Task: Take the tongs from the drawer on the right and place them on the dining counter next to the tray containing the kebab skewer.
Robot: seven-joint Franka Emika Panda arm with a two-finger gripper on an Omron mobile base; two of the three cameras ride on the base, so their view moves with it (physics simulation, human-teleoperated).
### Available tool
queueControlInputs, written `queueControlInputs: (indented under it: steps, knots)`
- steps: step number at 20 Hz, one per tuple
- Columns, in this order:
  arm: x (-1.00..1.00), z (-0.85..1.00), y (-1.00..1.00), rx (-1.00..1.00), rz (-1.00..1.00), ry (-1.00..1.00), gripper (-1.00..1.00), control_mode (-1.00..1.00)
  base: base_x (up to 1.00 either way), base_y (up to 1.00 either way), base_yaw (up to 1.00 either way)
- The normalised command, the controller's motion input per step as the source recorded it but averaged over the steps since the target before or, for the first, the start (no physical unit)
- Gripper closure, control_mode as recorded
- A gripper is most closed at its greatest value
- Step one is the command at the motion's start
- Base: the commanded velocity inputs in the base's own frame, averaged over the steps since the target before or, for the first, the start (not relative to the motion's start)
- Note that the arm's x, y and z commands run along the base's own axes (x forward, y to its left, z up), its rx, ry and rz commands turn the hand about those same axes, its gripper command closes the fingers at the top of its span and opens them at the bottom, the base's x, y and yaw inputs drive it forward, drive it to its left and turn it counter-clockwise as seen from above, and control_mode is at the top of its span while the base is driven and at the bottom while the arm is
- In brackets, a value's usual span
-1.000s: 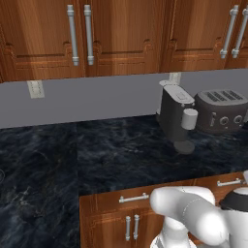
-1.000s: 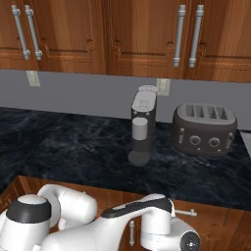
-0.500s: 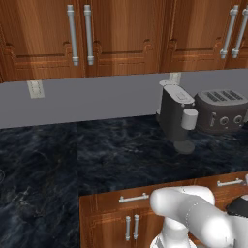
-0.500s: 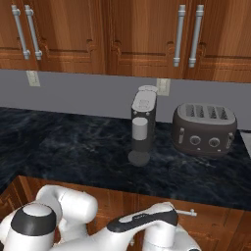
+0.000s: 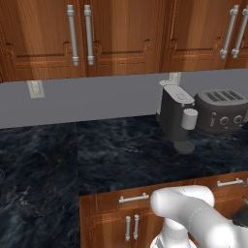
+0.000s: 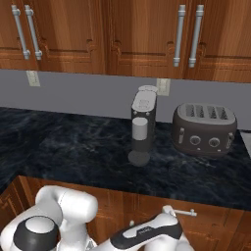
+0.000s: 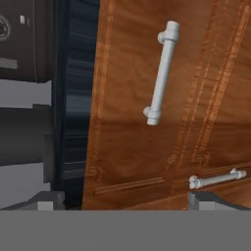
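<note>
At nine o'clock in the hand view a dark grey appliance (image 7: 22, 59) sits as a smooth, rounded block beside the black stone counter edge (image 7: 73, 98), which runs as a glossy, blue-veined strip. Right of it spreads the drawer (image 7: 142, 147), a flat reddish-brown wooden front with streaky grain and shallow routed grooves; its short silver bar handle (image 7: 161, 73), a smooth cylinder with small end posts, stands at about one o'clock, apart from the gripper (image 7: 125, 202). A second, thinner silver handle (image 7: 218, 178) lies at four o'clock on a neighbouring panel. The two small dark fingertips (image 7: 46, 201) rise at seven and five o'clock with the jaws spread wide, nothing between them. In the left base view the polished black counter (image 5: 97, 160) carries a boxy grey coffee machine (image 5: 175, 114) at two o'clock and a rounded four-slot toaster (image 5: 220, 110) just beside it, below wooden wall cabinets (image 5: 121, 34) with vertical silver handles. The tongs cannot be seen.
</note>
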Motion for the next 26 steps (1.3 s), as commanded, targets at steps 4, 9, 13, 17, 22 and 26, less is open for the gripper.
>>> queueControlInputs:
  steps: [4, 9, 13, 17, 22, 26]
  knots:
    - [0.11, -0.06, -0.04, 0.00, -0.02, -0.11, -1.00, -1.00, 0.00, 0.00, 0.00]
    - [0.17, -0.02, -0.07, 0.02, -0.03, -0.02, -1.00, -1.00, 0.00, 0.00, 0.00]
    - [0.18, -0.10, -0.08, 0.01, -0.04, 0.00, -1.00, -1.00, 0.00, 0.00, 0.00]
    - [0.24, -0.24, -0.11, 0.00, -0.03, -0.01, -1.00, -1.00, 0.00, 0.00, 0.00]
    - [0.23, -0.34, -0.13, 0.00, -0.03, 0.00, -1.00, -1.00, 0.00, 0.00, 0.00]
    - [0.21, -0.24, -0.16, 0.00, -0.02, -0.01, -1.00, -1.00, 0.00, 0.00, 0.00]
